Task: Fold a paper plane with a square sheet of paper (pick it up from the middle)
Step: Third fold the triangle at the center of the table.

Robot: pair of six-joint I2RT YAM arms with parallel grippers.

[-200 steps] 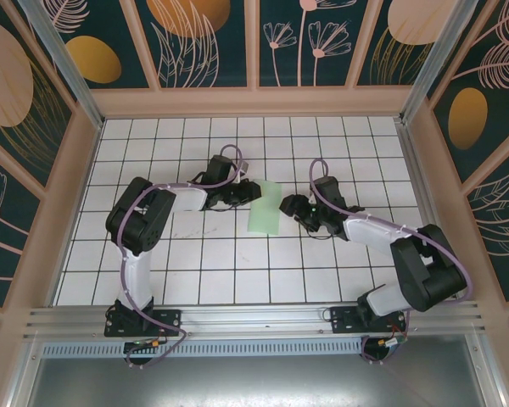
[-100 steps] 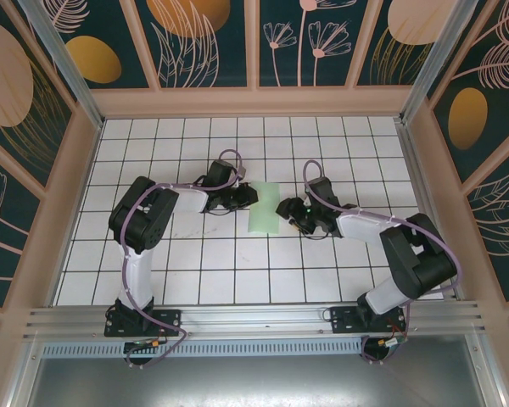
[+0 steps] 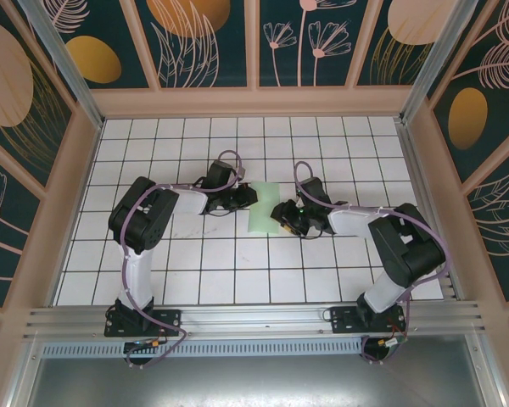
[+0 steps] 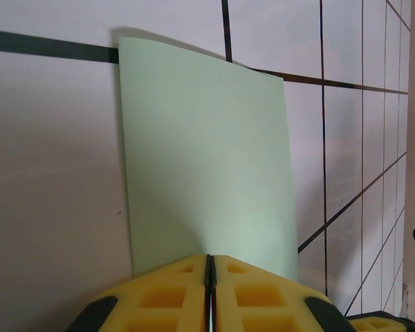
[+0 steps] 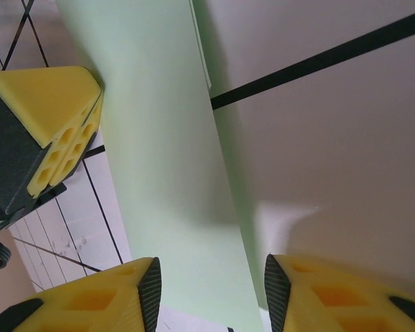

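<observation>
The walled table [image 3: 178, 254], white grid tiles boxed in by flower-patterned panels [image 3: 204, 42], holds the two arms and one pale green sheet [image 3: 262, 217]. The sheet sits about mid-table, between the two grippers, and looks taller than wide from above (more a rectangle than a square).

The left gripper [image 3: 248, 197] meets the sheet's left edge. In the left wrist view its yellow pads [image 4: 173, 294] are pressed flat together, clenched on the near edge of the sheet [image 4: 207, 152]. The rest of the sheet runs away from them across the tiles, plain and uncreased there. A thin shadow lines its far corner.

The right gripper [image 3: 279, 212] is at the sheet's right edge. In the right wrist view its fingers [image 5: 90, 301] stand apart with a clear gap, and the sheet [image 5: 169, 173] passes through that gap (nothing is pinched). One long edge near the top of that view shows a second layer. A soft shadow falls on the tile beside it. The left gripper's pad [image 5: 52, 117] lies against the sheet's other side.
</observation>
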